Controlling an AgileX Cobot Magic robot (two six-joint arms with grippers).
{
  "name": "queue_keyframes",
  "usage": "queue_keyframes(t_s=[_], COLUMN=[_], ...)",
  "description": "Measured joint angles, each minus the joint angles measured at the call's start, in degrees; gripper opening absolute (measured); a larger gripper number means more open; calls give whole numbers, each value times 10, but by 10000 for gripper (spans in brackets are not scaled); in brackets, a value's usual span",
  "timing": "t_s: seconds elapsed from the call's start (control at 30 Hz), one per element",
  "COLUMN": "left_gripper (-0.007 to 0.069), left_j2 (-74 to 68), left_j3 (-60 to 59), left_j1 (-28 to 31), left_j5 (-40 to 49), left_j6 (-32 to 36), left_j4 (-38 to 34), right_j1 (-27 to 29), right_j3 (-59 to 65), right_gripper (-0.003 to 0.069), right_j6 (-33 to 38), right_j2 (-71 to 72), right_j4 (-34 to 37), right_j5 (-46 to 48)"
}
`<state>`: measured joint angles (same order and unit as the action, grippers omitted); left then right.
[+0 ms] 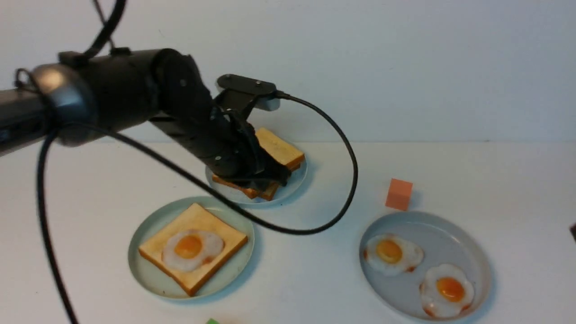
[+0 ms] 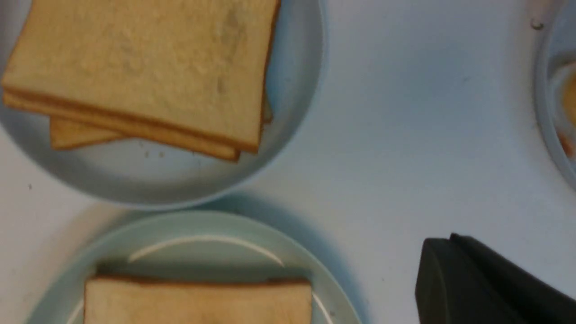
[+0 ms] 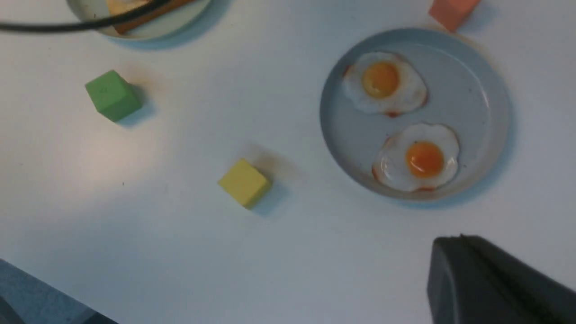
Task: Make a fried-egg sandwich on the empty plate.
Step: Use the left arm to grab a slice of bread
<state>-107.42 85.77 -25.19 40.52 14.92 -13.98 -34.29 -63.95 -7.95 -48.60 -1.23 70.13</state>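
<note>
Fried-egg sandwich [image 1: 193,247], lidless
Lies left of nearer left claw [image 1: 281,177], pressed together near plain toast [image 1: 280,147]; right claw [image 3: 459,243] shut too, elsewhere.

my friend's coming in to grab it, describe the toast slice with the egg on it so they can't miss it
On the white table, find the round mint-green plate on the robot's left, nearer than the toast stack. The square golden slice lies flat on that plate. Unlike the plain stacked toast, it has a fried egg on top.
</note>
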Motion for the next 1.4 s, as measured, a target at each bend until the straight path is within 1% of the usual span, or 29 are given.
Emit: queue_keyframes(t_s=[0.1,0.13,0.17,0.27,0.37,0.47,0.5,0.53,0.57,0.6,0.7,0.87,0.93,0.97,1.0,1.03,1.07,1.1,1.13,1.17,1.2,1.23,1.4], left_gripper=[-12,-2,0,82,195,311,331,370,375,410,429,419,384,347,340,273,265,202,161,97,56,38,39], left_j2=[-52,-86,-90,-146,-171,-186,-192,-202,-204,-217,-234,-243,-247,-247,-247,-247,-247,-247,-247,-247,-247,-246,-229], left_j3=[67,111,116,201,246,257,257,257,257,257,257,258,260,261,261,262,262,262,262,262,262,262,261], left_j1=[0,0,0,0,0,0,0,0,0,0,0,-1,-3,-3,-3,-3,-3,-4,-4,-6,-6,-6,-6], left_j5=[13,27,31,66,76,53,43,28,25,8,-10,-16,-16,-16,-16,-13,-13,-10,-8,-6,-6,-5,11], left_j6=[7,8,8,9,9,14,16,21,21,24,25,25,25,25,25,25,25,25,25,25,25,25,25], left_j4=[17,34,37,70,81,84,88,97,98,113,136,159,172,174,174,174,174,173,173,173,173,173,178], right_j1=[0,0,0,0,0,0,0,0,0,0,0,0,0,0,0,0,0,0,0,0,0,0,0], right_j3=[25,34,35,38,38,38,39,41,41,42,43,43,43,43,43,43,43,43,43,43,43,43,43], right_gripper=[3,3,3,3,3,4,5,6,6,6,8,10,10,11,11,13,13,14,14,14,16,18,22], right_j6=[-5,-7,-8,-24,-45,-55,-55,-55,-55,-55,-56,-57,-57,-57,-57,-57,-57,-57,-57,-57,-57,-57,-57], right_j2=[41,70,73,131,166,175,176,176,176,176,175,175,175,175,175,175,175,175,175,175,175,175,175], right_j4=[0,0,0,-1,-13,-28,-30,-31,-31,-31,-31,-31,-30,-30,-30,-30,-30,-30,-30,-30,-30,-30,-30], right_j5=[-6,-10,-10,-19,-24,-22,-22,-21,-21,-17,-10,-2,-2,-2,-2,-1,0,0,0,0,0,0,0])
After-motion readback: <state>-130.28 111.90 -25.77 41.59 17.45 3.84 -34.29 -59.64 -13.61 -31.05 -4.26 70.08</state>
